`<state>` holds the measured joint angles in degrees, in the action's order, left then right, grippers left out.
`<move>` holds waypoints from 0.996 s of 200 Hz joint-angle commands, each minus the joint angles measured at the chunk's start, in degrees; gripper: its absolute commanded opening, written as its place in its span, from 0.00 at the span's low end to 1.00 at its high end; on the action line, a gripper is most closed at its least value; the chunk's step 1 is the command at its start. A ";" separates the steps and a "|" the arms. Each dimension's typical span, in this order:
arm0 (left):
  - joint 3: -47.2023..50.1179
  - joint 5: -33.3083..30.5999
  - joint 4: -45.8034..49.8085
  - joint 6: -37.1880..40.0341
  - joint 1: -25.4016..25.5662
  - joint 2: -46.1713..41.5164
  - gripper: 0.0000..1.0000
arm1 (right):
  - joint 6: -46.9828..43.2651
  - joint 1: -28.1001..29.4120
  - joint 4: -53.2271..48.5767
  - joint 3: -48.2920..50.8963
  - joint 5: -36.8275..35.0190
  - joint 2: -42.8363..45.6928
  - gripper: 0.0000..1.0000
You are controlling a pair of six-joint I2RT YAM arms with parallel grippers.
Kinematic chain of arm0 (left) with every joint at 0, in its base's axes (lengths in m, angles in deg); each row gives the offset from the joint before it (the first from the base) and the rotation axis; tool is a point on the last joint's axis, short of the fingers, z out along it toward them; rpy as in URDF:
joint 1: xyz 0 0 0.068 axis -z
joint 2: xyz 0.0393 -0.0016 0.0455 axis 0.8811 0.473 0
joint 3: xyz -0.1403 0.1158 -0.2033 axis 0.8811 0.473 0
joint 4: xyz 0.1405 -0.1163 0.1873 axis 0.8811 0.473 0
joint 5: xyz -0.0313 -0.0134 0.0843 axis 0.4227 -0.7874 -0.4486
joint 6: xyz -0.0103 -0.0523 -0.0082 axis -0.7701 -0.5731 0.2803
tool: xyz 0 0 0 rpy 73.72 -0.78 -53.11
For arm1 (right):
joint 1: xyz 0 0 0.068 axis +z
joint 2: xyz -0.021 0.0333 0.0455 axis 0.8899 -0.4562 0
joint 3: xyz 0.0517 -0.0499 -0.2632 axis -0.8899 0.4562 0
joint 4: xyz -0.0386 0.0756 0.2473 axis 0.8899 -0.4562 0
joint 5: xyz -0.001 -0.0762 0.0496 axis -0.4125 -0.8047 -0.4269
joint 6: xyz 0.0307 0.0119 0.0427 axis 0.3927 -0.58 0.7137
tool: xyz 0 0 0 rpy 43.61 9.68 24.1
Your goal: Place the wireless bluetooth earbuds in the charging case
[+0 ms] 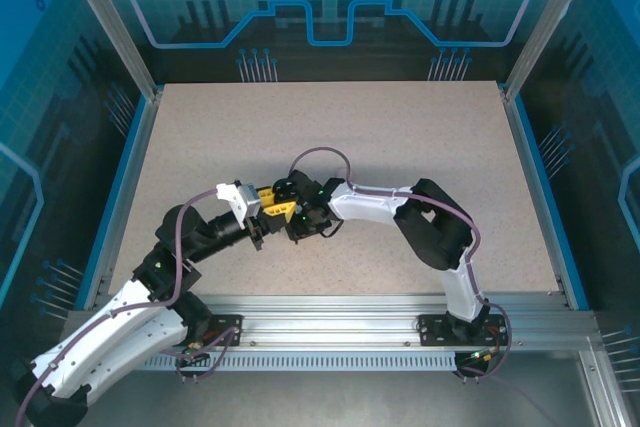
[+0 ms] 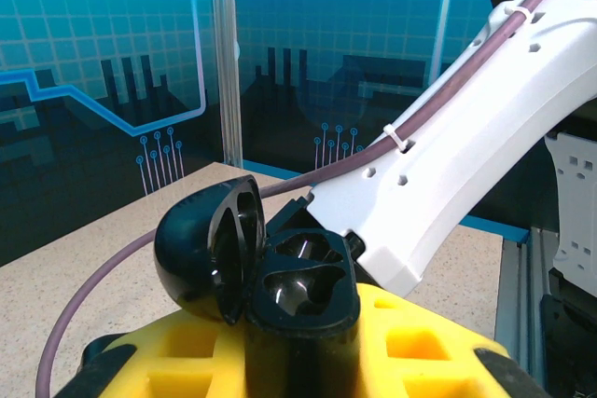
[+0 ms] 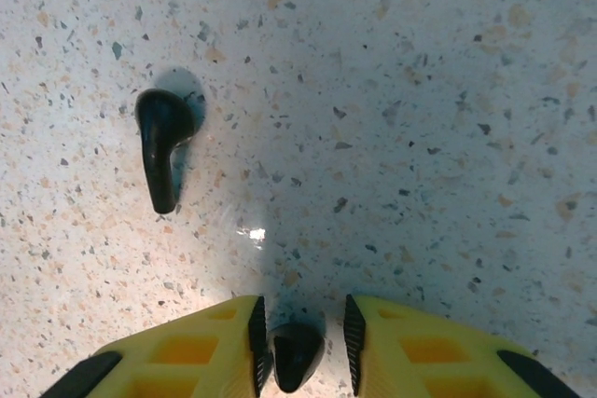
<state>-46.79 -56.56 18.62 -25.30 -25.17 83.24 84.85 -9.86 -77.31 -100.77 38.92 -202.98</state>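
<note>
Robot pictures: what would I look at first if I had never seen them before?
The shiny black case would grab you first: it sits flipped open, both pockets empty, in the yellow left gripper, up close in the left wrist view. Next, one black earbud lies alone on the speckled table, while a second earbud sits between the yellow fingers of the right gripper.

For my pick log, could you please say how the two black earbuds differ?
The far earbud lies alone; the near earbud sits between the yellow fingers of the right end effector. The far earbud shows bulb and stem; the near earbud shows only a rounded part. Both are glossy black.
</note>
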 commanded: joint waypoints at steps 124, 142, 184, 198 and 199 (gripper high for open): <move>-0.85 -1.43 -0.62 0.47 0.27 0.57 0.02 | -3.59 -2.92 -1.97 10.38 -1.48 9.88 0.26; -1.03 -1.28 -0.99 0.41 0.31 1.19 0.02 | -4.75 -3.96 -0.44 11.50 -0.08 11.88 0.27; -1.21 -1.05 -1.42 0.22 0.31 1.65 0.02 | -11.53 -7.34 6.77 16.71 6.38 17.06 0.37; -1.21 -0.94 -1.49 0.18 0.31 1.60 0.02 | -15.53 -7.66 7.43 17.65 7.09 17.47 0.41; -1.21 -0.97 -1.50 0.16 0.31 1.64 0.02 | -15.95 -7.69 7.46 17.70 7.09 17.47 0.41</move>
<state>-46.79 -57.02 18.56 -25.30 -25.17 85.25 76.45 -16.60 -73.20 -85.01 42.00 -187.31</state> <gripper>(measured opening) 0.221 0.388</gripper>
